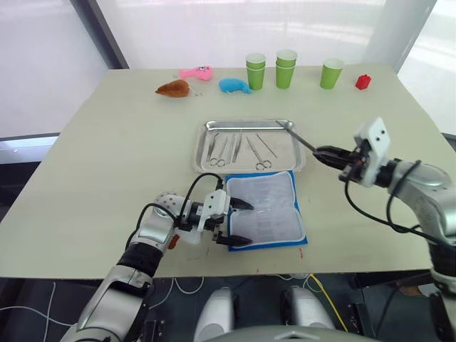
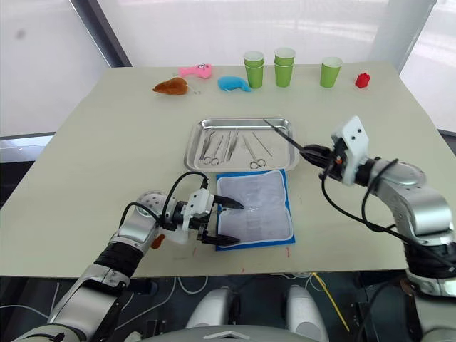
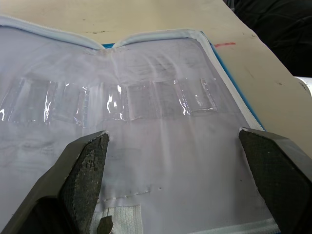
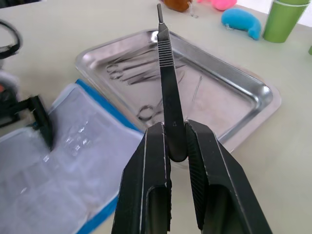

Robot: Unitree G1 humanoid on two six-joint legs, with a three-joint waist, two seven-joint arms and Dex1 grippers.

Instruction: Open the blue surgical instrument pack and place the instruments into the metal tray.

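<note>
Blue surgical instrument pack [image 1: 267, 210] lies open on table [image 1: 107, 164], just below metal tray [image 1: 203, 153]. Instruments [image 1: 239, 148] in tray. Right gripper [image 4: 176, 146] clenched on scalpel handle [image 4: 166, 78], over tray's right end. Left gripper [image 1: 236, 222] released, fingers straddling pack's left edge.

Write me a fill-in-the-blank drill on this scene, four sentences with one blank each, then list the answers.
1. The blue surgical instrument pack lies ____ on the table, its pale lining facing up.
2. The right gripper is shut on a slim ____-like instrument.
3. The left gripper has its fingers ____ over the pack's edge.
4. Several instruments already lie in the metal ____.

Answers: open; scalpel handle; open; tray
</note>
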